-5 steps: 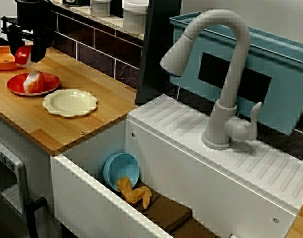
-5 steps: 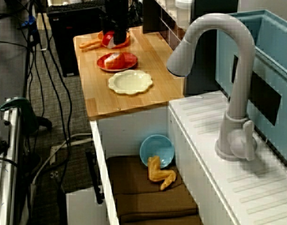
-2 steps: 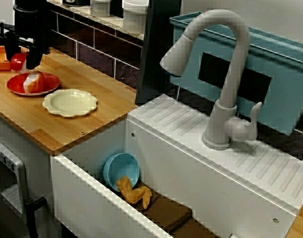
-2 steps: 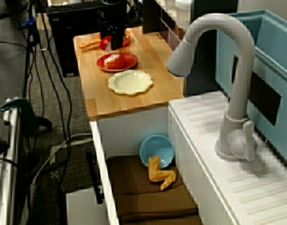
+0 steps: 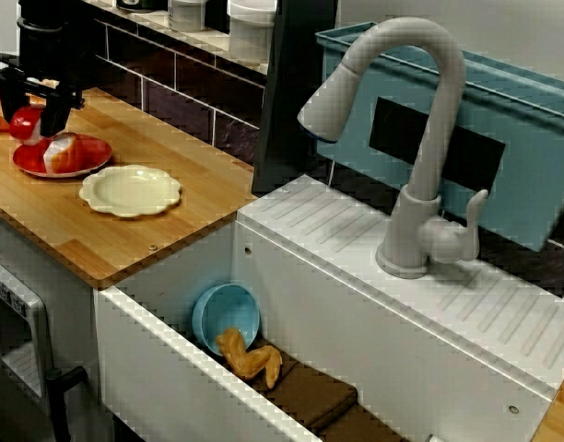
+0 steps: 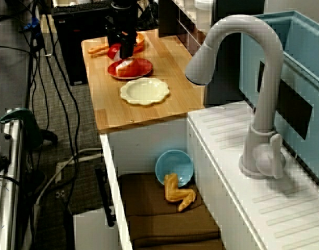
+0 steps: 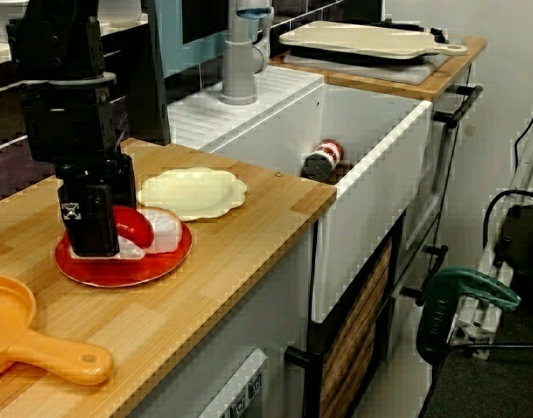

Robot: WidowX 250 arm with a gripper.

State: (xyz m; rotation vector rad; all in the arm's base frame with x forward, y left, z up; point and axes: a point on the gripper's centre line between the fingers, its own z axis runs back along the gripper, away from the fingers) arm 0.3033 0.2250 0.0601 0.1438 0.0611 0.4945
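Orange plastic pan [image 7: 18, 335] lies nearest, at the lower left of the view from the counter's end, on the wooden counter [image 7: 223, 252]. Just beyond it sits a red plate [image 7: 118, 268]. The black end effector [image 5: 28, 122] stands over the left part of that plate, its fingers drawn in to the width of a red round piece [image 7: 136, 228] and clamped on it. The piece sits low over the plate, right beside a pale piece [image 7: 166, 233] that lies there. The red piece does not touch the plate.

Next comes a cream scalloped plate [image 7: 192, 193], near the red one but not touching it. Past the counter's edge is the white sink [image 7: 371, 165], with a can [image 7: 321, 159] lying inside. In the view across the sink, a blue bowl [image 5: 229, 316] leans on its rim in the corner, with a yellow-brown piece [image 5: 250, 357] against it on a brown cloth [image 5: 310, 396]. A grey tap [image 5: 420, 138] rises behind the sink, and farthest off lies a pale cutting board [image 7: 371, 39].
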